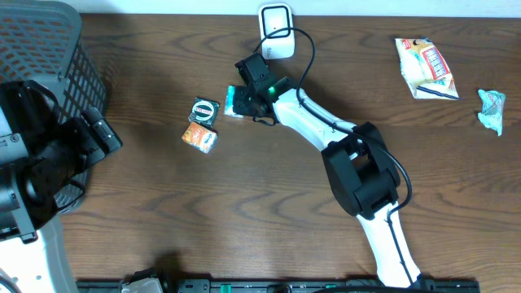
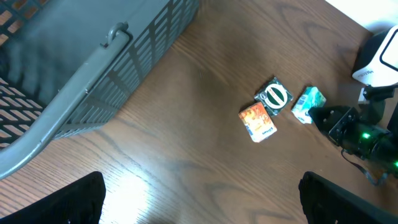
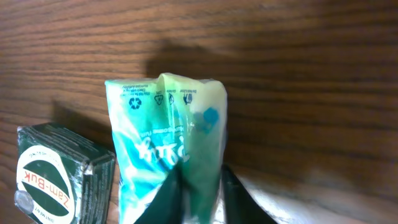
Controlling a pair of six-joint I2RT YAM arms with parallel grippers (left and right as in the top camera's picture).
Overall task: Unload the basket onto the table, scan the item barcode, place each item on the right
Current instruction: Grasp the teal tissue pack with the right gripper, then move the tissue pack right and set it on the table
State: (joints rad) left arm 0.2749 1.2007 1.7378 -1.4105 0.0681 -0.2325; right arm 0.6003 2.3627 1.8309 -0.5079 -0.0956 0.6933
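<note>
At the far left a grey basket (image 1: 49,57) sits on the table (image 1: 163,228). The left fingers (image 2: 62,202) hang beside it, spread wide with nothing between them, well apart from the goods. Toward the middle lie an orange packet (image 1: 199,137) and, just beside it, a green Zam-Buk box (image 1: 204,110). Right of the box is the pouch (image 1: 235,101), a teal plastic sachet lying on the wood. The right fingers (image 3: 166,202) are still closing at its near edge, so I take it as not yet gripped, and it is not yet off the table. Behind it, at the back edge, stands a white device, which I read as the scanner (image 1: 276,32). Further right lie a snack bag (image 1: 426,67) and a crumpled wrapper (image 1: 491,110).

So the job looks barely begun: the grasp is still being made. Lifting the pouch, carrying it to the scanner and turning its barcode toward the window are all left. I can't make out a barcode on the face that shows.
</note>
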